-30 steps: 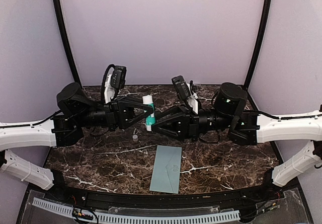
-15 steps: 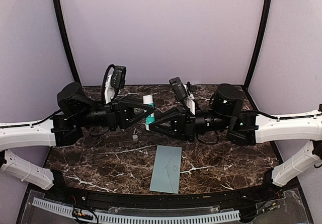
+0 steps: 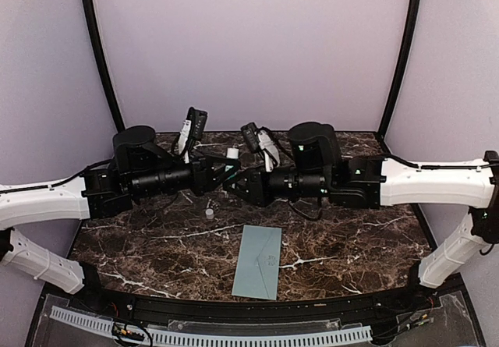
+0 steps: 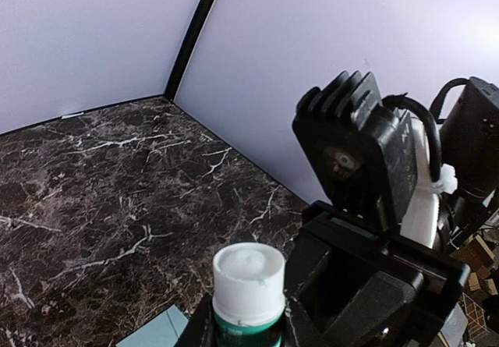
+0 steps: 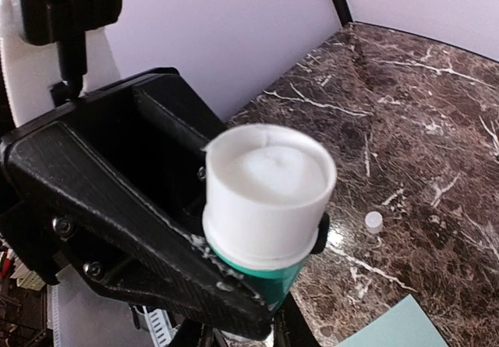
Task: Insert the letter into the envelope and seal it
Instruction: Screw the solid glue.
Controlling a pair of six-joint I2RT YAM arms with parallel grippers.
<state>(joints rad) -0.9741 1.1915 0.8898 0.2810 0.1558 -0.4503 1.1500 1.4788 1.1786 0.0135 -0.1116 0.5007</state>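
Half done or better, at a guess. Cannot find the letter in any view; probably tucked inside the envelope point(image 3: 258, 261) already, though cannot confirm. Can see the envelope flat on the surface point(image 3: 351, 246), below both hands and on their near side, well apart from them and touched by neither. Cannot tell whether its flap is stuck down.

Holding the glue stick point(image 4: 248, 288) upright in mid-air with the left hand point(image 4: 248, 333), narrowed onto the green barrel. Gripping the same stick from the opposite side with the right hand point(image 5: 243, 330), likewise closed in on it. Shows bare white glue at the top, uncapped. Can spot the cap point(image 3: 209, 214) on the surface, under the left hand.

Left to do, on this reading: bring the glue down to the flap, spread it, fold, press shut.
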